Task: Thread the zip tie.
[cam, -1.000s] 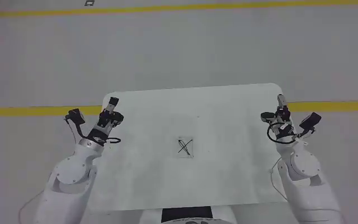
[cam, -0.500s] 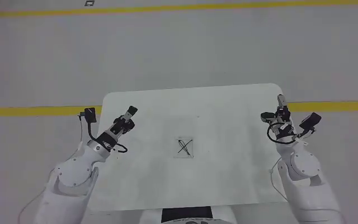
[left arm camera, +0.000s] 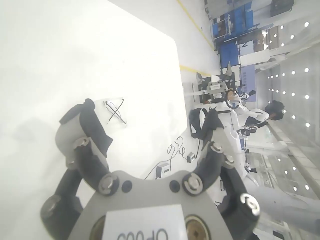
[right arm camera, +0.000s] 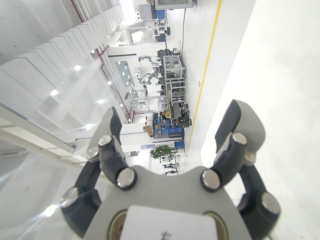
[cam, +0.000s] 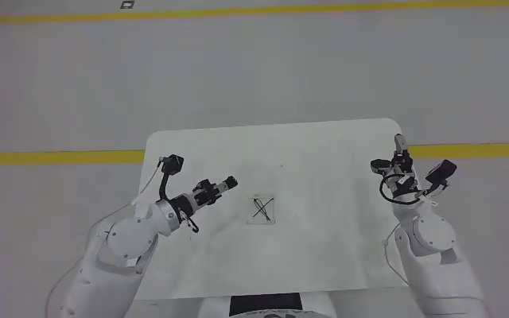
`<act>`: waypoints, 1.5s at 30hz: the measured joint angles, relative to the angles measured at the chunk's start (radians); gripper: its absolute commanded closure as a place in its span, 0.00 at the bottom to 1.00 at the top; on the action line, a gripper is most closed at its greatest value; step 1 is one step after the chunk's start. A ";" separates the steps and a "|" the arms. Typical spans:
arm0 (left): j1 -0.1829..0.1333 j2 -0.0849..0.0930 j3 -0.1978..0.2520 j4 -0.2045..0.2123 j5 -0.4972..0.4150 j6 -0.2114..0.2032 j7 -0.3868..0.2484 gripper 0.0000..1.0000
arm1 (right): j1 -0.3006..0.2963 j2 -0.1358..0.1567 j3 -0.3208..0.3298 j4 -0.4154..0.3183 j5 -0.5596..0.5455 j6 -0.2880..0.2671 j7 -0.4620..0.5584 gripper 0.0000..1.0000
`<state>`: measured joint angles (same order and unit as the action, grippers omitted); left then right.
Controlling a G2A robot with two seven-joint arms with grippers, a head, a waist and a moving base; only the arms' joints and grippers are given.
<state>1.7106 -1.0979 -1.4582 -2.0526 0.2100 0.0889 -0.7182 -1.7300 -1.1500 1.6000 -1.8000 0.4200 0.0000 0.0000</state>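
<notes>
Left gripper (cam: 231, 183) hovers near the zip tie (cam: 263, 208), fingers spread and empty.
Pinch 1 end squarely, low to the table (cam: 334, 246); right gripper (cam: 400, 145) sits open, well apart.

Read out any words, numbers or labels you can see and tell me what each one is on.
White label on the left gripper: upside down, cut off, unreadable.
White label on the right gripper: cut off, unreadable.
Small dark floor marker: too small to read.
</notes>
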 measured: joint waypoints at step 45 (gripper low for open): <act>-0.349 0.002 0.439 0.040 0.614 0.203 -0.361 0.00 | 0.000 0.000 0.000 0.000 0.000 0.000 0.000 0.00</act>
<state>1.3613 -1.0963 -1.0189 -2.0129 0.8238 0.2922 -1.0788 -1.7300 -1.1500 1.6000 -1.8000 0.4200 0.0000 0.0000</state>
